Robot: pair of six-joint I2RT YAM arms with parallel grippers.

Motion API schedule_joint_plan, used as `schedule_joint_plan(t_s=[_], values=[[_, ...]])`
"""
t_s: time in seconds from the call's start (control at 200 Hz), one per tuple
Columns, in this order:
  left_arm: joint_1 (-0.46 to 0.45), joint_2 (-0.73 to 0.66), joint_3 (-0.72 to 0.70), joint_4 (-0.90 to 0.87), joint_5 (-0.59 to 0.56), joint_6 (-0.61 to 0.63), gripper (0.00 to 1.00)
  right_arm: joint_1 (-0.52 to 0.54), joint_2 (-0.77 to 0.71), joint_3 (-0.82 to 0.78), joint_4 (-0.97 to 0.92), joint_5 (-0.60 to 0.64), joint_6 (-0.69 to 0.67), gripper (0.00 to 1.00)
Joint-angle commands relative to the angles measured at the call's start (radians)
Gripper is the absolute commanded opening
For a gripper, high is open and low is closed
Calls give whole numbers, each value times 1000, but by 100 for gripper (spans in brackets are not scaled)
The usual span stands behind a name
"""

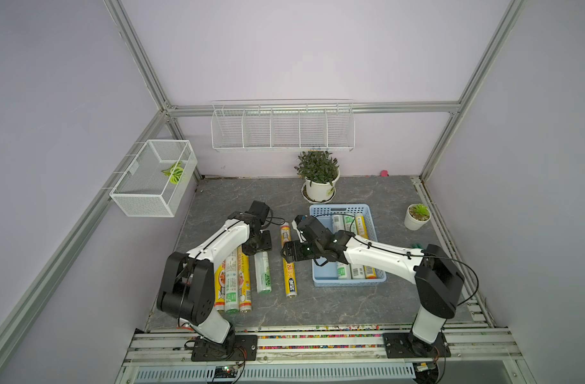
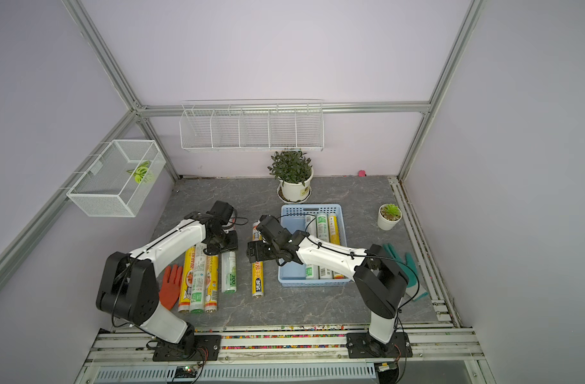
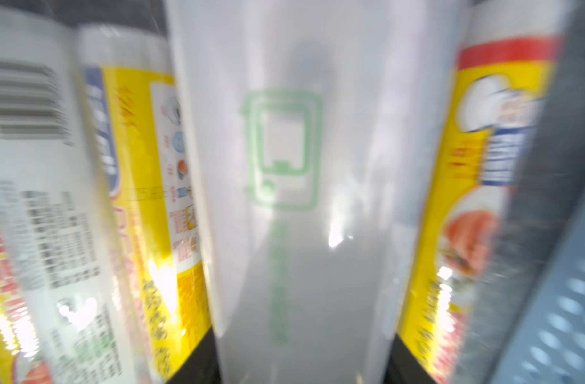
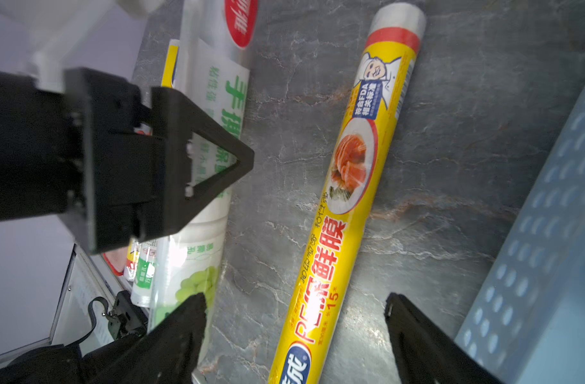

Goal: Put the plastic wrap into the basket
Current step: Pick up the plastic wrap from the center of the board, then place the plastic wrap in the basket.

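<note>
Plastic wrap roll (image 1: pixel 263 272) pinched by left tool (image 1: pixel 260 246), three rolls (image 1: pixel 232 282) alongside; right tool (image 4: pixel 294 299) spread over yellow roll (image 4: pixel 347 186)

Loose rolls (image 1: pixel 262 272) left of basket (image 1: pixel 347 282); others (image 1: pixel 361 226) inside.

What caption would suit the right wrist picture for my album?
Open fingers straddle a yellow plastic wrap roll lying beside the blue basket.
</note>
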Motion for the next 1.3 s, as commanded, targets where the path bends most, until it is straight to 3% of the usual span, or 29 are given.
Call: schedule_joint_plan(t_s=[0.0,0.245,0.485,0.565,0.895,1.125,1.295], values=[[-5,-67,57,12,67,17,33,-6,-59,-36,8,61,9,90],[-25,-155,47,212,365,-18,32,-13,-204,-138,18,248,61,90],[-61,-128,89,337,542,-91,30,-70,-374,-270,-28,433,130,90],[-90,-98,99,383,588,-120,30,-115,-403,-298,-61,425,152,90],[-267,118,233,447,536,-229,30,-270,-503,-378,-89,215,82,92],[-314,254,325,428,508,-279,29,-371,-545,-422,-132,92,35,92],[-329,353,452,282,453,-246,29,-410,-594,-474,-139,120,31,92]])
